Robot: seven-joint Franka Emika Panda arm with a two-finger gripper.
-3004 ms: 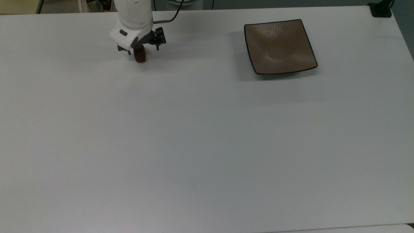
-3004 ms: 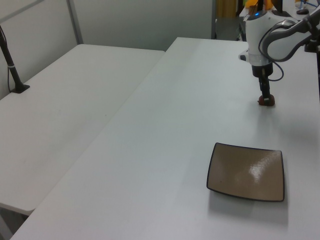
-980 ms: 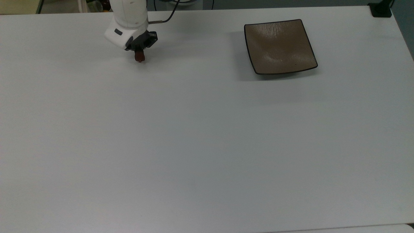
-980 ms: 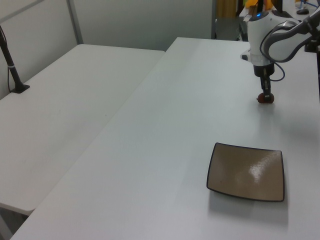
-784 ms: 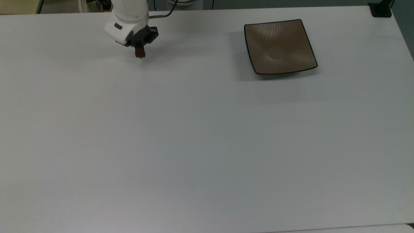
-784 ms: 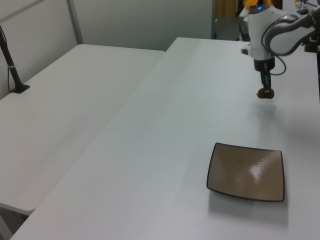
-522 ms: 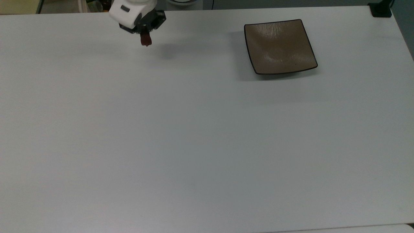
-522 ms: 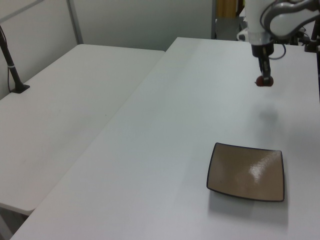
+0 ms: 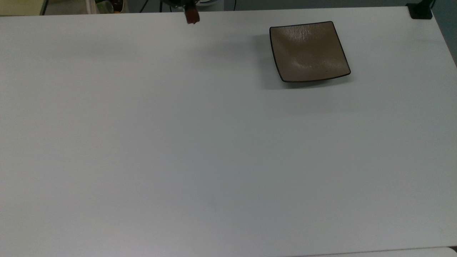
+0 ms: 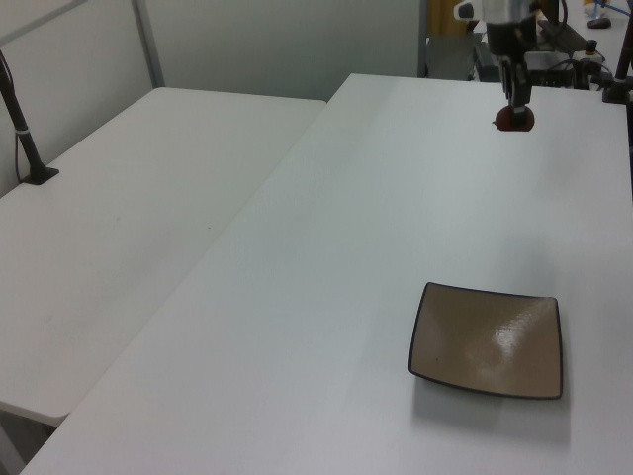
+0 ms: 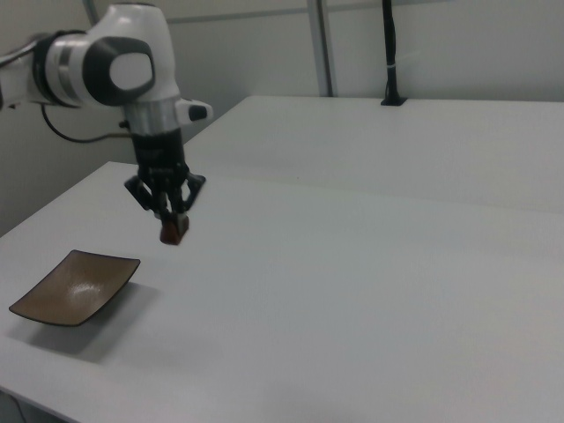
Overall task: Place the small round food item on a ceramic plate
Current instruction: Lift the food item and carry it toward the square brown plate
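Observation:
The small round food item [image 9: 192, 16] [image 10: 513, 119] [image 11: 173, 231], a dark reddish-brown lump, hangs well above the white table [image 9: 214, 142], pinched between my gripper's fingertips. My gripper [image 11: 174, 226] [image 10: 515, 111] [image 9: 191, 14] is shut on it and points straight down. The ceramic plate [image 9: 308, 51] [image 10: 488, 339] [image 11: 73, 287], a square taupe-brown dish with a thin dark rim, lies bare on the table. In the top view the plate is to the right of the held item. In the right view the item hangs above and to the right of the plate.
A second white table [image 10: 129, 218] [image 11: 397, 141] adjoins this one. A black post [image 10: 22, 129] [image 11: 390, 53] stands clamped on it. A black clamp [image 9: 420, 10] sits at the top view's upper right corner. Clutter [image 9: 107, 5] lies beyond the table's far edge.
My gripper has shut on the food item, lifted it off the table and carried it up and toward the top view's right, nearer the plate. The plate has stayed put.

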